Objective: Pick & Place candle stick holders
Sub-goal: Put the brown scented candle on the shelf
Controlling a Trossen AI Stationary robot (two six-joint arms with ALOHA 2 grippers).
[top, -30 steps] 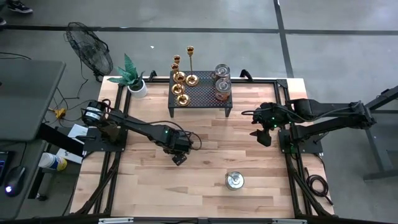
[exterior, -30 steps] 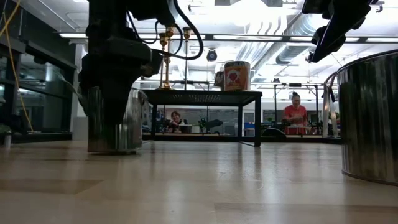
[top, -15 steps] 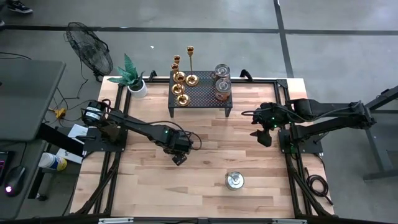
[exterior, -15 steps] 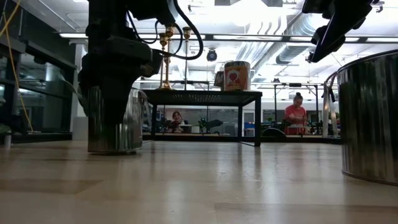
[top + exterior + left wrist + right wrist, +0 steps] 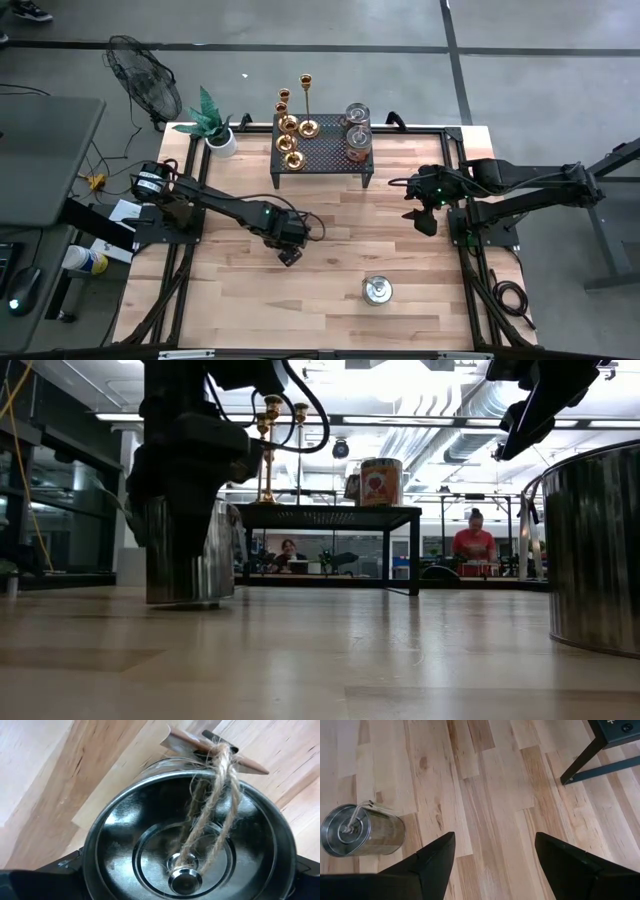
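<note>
Several gold candle stick holders stand on their round bases on a black perforated stand at the table's far side. The tallest also shows in the low view. My left gripper points down at the table's middle, shut around a lidded metal tin with a twine loop on its knob. My right gripper hangs open in the air near the table's right edge, holding nothing. My left gripper comes from above, pointing down, with one finger on each side of the tin's round wall near the lid. The tin stands upright, and its bottom seems to rest on the table.
A second lidded tin stands near the table's front, right of the middle. Two jars share the black stand with the holders. A potted plant sits at the far left corner. People sit in the room beyond the table.
</note>
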